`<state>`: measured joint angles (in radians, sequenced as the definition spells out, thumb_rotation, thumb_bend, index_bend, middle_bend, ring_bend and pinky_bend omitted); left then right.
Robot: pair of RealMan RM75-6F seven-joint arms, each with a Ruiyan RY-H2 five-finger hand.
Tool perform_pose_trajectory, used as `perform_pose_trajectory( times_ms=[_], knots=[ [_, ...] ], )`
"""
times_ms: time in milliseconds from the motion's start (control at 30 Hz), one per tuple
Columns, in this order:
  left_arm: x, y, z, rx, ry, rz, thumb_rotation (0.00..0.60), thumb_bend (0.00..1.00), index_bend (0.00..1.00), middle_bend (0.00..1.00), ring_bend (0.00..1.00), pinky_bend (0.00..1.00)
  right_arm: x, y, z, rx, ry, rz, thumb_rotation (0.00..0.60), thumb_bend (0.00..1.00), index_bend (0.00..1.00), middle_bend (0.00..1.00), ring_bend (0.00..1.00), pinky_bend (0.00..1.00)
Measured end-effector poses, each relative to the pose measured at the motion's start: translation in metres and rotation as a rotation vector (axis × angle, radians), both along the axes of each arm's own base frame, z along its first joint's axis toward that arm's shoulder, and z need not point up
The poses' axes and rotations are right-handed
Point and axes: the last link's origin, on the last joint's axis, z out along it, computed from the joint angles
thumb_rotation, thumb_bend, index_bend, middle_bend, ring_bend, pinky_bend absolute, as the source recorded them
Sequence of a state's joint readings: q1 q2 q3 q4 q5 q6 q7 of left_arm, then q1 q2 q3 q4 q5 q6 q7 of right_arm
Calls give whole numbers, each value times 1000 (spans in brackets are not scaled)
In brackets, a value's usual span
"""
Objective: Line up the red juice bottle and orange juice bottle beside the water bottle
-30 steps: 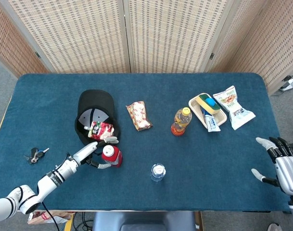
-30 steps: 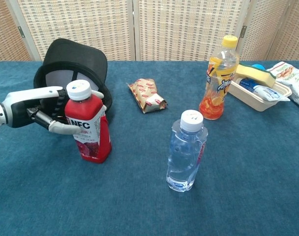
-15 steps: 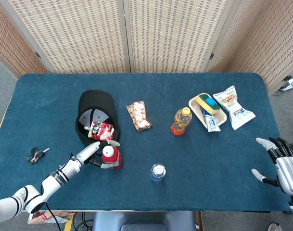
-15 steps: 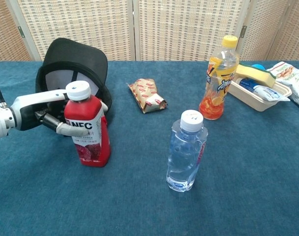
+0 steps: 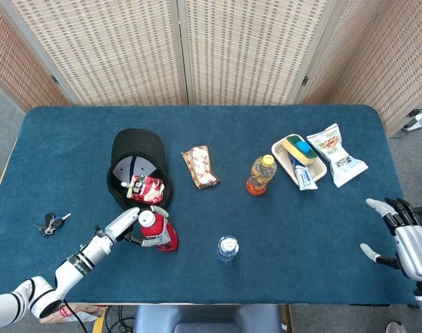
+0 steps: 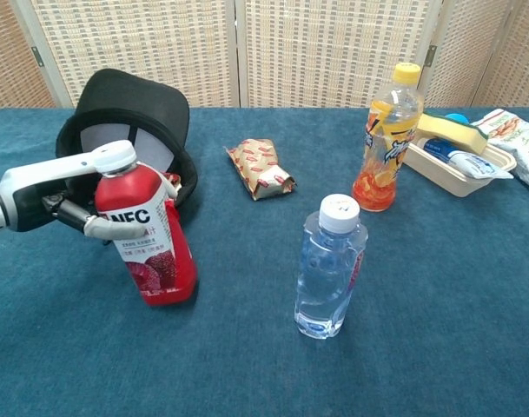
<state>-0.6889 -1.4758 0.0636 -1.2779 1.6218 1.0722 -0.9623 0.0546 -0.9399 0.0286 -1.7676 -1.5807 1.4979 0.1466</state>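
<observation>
Left hand [image 6: 69, 195] wraps the red juice bottle [image 6: 148, 239] at its shoulder, one finger curled across the label, thumb side behind the neck. The bottle leans, cap tipped toward the left, base on the cloth at its near-right edge; the grip sits high, so the lean looks like the start of a lift or drag toward the water bottle, though that is a judgement. In the head view the same left hand [image 5: 131, 225] and red juice bottle [image 5: 159, 232] sit near the front-left of the worktop.

Right hand [image 5: 403, 239] hangs off the right edge, fingers spread, holding nothing; likely parked until the orange juice bottle's turn.

Water bottle [image 6: 328, 268] stands upright near the front centre, well apart from the red one on its left. Orange juice bottle [image 6: 386, 139] stands upright farther back and to the right, just beside a tray [image 6: 472, 180] carrying a sponge and a tube. Neither juice is in line yet.

Black cap [image 6: 129, 130] lies upturned just behind the held bottle, close enough to be brushed. A snack packet [image 6: 261, 168] lies mid-table; a second bag [image 5: 335, 154] at far right; keys [image 5: 50, 223] at far left.

Worktop [image 5: 217, 274]: blue napped cloth, soft, so a tilted base may catch. Woven folding screens [image 5: 176, 48] behind; grey floor around.
</observation>
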Motion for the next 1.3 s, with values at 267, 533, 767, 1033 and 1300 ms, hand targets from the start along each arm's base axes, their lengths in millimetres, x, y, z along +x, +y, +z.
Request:
perform_pose_trajectory(
  times_ms=[267,533,767,1033,1300],
  knots=[
    [5,-17,3,6,-6,-44,600,186,548,531,502,630,1,0,0,1,1,5,600,207,179,217,88,83],
    [16,-25,-9,21,17,-118,600,186,546,531,502,629,0,2,1,-6,1,1,600,207,179,217,88,83],
    [23,-26,-15,38,27,-164,600,185,537,531,496,630,-3,5,3,-11,-2,-9,600,207,179,217,88,83],
    [32,-26,-22,51,39,-199,600,185,531,531,493,631,-6,7,3,-11,-8,-13,600,207,179,217,88,83],
    [36,-26,-28,50,56,-211,600,185,495,531,478,631,-12,9,6,-20,-12,-25,600,206,179,217,88,83]
  ],
)
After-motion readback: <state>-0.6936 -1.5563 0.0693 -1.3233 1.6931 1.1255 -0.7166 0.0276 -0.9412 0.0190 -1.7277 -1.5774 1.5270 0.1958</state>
